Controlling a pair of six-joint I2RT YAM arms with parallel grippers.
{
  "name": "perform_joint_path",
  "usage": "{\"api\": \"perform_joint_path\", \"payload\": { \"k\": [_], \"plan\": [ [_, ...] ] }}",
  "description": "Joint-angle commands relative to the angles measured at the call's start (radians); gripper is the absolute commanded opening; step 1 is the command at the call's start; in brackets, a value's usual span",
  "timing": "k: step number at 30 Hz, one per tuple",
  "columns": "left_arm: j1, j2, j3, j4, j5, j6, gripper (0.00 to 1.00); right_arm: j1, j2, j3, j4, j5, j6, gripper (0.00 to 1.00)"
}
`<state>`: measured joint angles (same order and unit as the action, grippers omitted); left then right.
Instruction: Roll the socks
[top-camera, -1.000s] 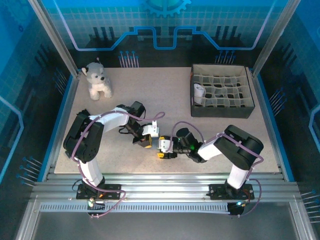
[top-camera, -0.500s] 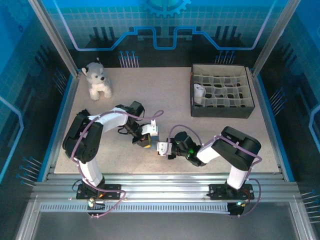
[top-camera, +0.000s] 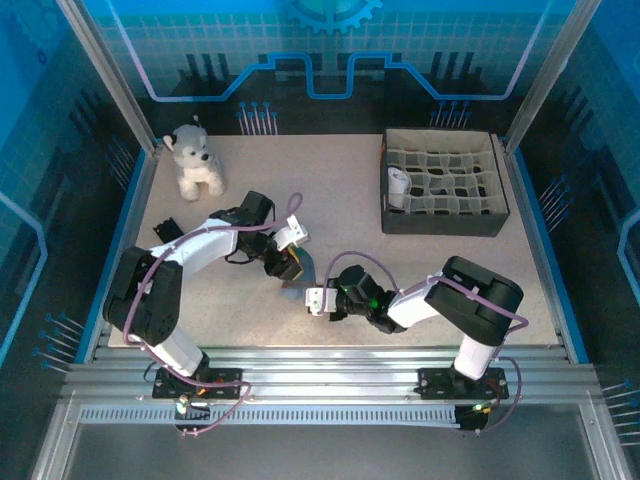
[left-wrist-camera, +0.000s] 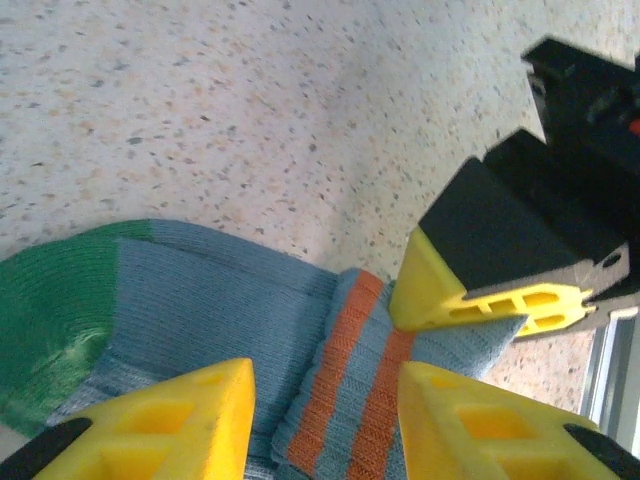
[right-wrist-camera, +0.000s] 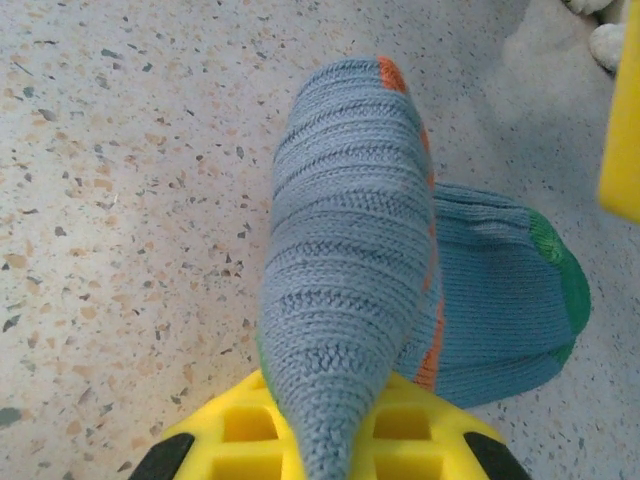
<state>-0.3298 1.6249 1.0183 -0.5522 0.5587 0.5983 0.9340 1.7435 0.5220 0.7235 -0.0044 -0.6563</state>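
Now the teal sock (right-wrist-camera: 350, 280), folded on the table (top-camera: 350, 200) between the arms, is pinched near its orange stripes by the closed right gripper (right-wrist-camera: 325, 425). It has just been released by the half-parted left gripper (left-wrist-camera: 322, 385), so a regrasp for rolling is likely.

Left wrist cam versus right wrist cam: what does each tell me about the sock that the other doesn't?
Left wrist: the left gripper's yellow fingers open over the orange stripes of the teal-green knitted sock, and the right gripper seen side-on, clamped on the cuff edge. Right wrist: a grey-blue ribbed fold standing up from between the right gripper's fingers. Both: the sock, its green toe flat on the speckled table.
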Motion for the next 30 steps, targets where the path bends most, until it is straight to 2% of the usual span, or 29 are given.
{"api": "perform_joint_path", "payload": {
  "k": [1,5,7,12,17,23,30],
  "plan": [
    [0.035,-0.022,0.005,0.018,-0.007,-0.246,0.43,0.016,-0.006,0.012,-0.140,0.011,0.000,0.00],
    [0.096,0.077,0.080,-0.053,-0.064,-0.597,0.40,0.017,-0.024,0.015,-0.171,0.005,0.002,0.00],
    [0.106,0.120,0.093,-0.079,-0.099,-0.699,0.33,0.016,-0.033,0.024,-0.207,-0.006,0.001,0.00],
    [0.106,0.086,-0.030,0.056,-0.165,-0.873,0.33,0.016,-0.059,0.045,-0.280,-0.036,-0.001,0.00],
    [0.105,0.097,-0.098,0.150,-0.143,-0.946,0.34,0.018,-0.072,0.061,-0.324,-0.049,0.001,0.00],
    [0.072,0.134,-0.122,0.246,-0.096,-0.959,0.36,0.019,-0.071,0.082,-0.362,-0.071,0.007,0.00],
    [0.040,0.188,-0.062,0.263,-0.056,-0.944,0.27,0.013,-0.084,0.126,-0.447,-0.129,0.009,0.00]
  ]
}}
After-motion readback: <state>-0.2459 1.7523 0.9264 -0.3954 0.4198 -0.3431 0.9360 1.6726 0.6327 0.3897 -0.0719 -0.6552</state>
